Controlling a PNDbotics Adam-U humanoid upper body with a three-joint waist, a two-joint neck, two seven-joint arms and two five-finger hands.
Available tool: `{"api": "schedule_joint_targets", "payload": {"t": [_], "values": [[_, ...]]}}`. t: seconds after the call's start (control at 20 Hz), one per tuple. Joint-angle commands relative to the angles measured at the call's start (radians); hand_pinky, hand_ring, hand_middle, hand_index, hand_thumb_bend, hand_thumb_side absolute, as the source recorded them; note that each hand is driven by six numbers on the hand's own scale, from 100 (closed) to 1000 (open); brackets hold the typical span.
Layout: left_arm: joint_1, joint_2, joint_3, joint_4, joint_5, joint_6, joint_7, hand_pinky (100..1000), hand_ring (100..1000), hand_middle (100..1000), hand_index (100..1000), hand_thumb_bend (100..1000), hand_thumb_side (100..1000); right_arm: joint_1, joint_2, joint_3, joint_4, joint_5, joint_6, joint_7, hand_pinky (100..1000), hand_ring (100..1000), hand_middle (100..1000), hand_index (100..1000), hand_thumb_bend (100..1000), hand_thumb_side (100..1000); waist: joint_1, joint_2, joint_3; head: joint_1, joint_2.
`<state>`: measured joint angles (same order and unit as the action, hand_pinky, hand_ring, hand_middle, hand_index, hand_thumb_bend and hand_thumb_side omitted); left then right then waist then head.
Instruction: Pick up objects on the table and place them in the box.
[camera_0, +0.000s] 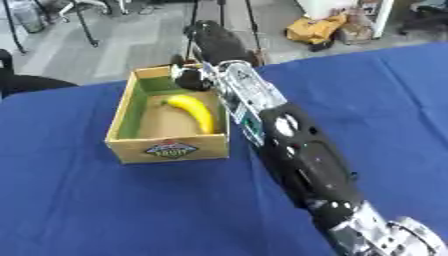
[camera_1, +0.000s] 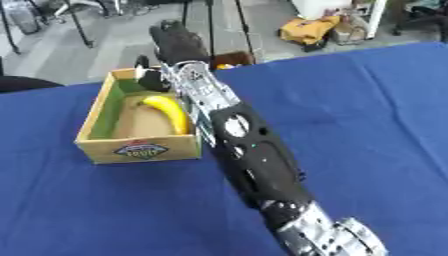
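1. Fingers of my right hand (camera_1: 175, 42): reached out past the far end of the box (camera_0: 168, 150). From the head camera I see mostly the dark back of the hand, so whether the fingers are released or clenched I cannot tell. Nothing visibly held.
2. Right arm (camera_0: 302, 155) runs from the lower right corner along the right wall of the box up to its far right corner. It covers part of that wall.
3. Left hand: not in either view.
4. Banana (camera_0: 194, 111): lying inside the box, on its floor, along the right wall, curved, one end toward the far end of the box. I log this item as placed.
5. Dark rounded part (camera_0: 187, 80) sits at the far right corner of the box, just under my hand. Cannot say whether it belongs to the hand or is a separate object.
6. Counter (camera_0: 105, 215) under blue cloth: a brown container with something orange-yellow in it is at the far edge, behind my right hand; I see no other loose object around the box. The arm hides a strip to the right of the box, so something could lie there.
7. Judgement: at least one placement is done. The task looks near its end unless an item is hidden behind the arm or the box.
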<state>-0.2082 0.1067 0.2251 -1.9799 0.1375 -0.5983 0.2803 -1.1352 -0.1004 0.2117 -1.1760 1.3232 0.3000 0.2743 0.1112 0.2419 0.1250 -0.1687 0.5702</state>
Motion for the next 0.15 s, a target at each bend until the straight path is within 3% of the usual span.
{"api": "schedule_joint_targets", "payload": {"t": [0.05,0.15], "values": [[-0.001,0.023,0.005,-0.02,-0.005,-0.002,0.008,418,859,862,788,100,967,-0.012,-0.06,0.008,-0.126,0.014,-0.003,0.022,733,983,879,938,100,625,0.002,-0.024,-0.002,0.009,0.003],[0.001,0.025,0.006,-0.02,-0.007,-0.003,0.01,418,858,860,788,100,967,0.001,-0.094,0.01,-0.19,0.021,-0.004,0.037,735,974,879,938,100,639,0.004,-0.026,-0.006,0.014,0.005]]}}
